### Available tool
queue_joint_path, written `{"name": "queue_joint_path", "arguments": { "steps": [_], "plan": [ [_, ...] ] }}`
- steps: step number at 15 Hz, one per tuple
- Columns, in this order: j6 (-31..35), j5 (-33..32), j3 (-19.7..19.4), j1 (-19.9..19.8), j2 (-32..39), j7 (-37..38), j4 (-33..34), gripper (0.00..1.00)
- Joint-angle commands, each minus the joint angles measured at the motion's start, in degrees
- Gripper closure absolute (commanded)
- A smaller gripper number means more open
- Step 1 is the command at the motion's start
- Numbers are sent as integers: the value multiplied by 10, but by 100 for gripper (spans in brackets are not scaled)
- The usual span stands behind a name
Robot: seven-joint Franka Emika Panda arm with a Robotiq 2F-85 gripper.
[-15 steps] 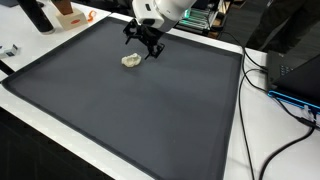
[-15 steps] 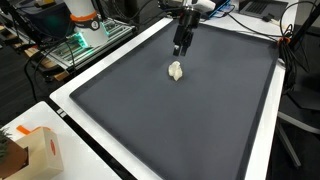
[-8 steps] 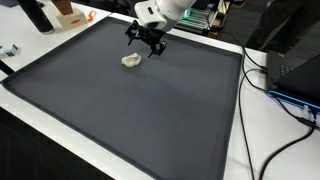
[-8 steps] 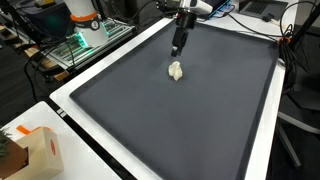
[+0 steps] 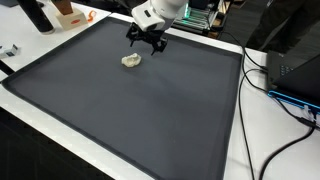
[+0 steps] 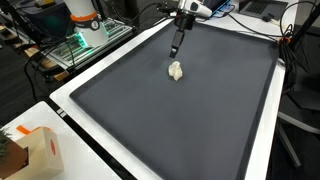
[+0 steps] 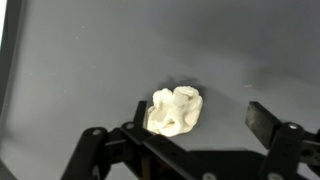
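A small cream-coloured lumpy object lies on the dark grey mat. My gripper hangs in the air above and just beyond it, jaws open, nothing between them. In the wrist view the object sits near the left finger, apart from it, with the right finger far off to the side.
A white table border rings the mat. Black cables and a dark device lie along one side. A cardboard box stands at a corner, with electronics and an orange-and-white item behind the mat.
The gripper has come down slightly and shifted a little sideways near the cream object, still open. The object has not moved.
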Motion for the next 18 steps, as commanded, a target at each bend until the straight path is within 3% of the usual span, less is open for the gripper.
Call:
{"name": "queue_joint_path", "arguments": {
  "steps": [1,8,13,18],
  "plan": [
    [21,39,6,-22,-20,-69,-20,0],
    [35,162,13,-67,-47,-255,-20,0],
    [13,276,19,-102,-70,-412,-8,0],
    [-20,345,18,-125,-88,-539,10,0]
  ]
}}
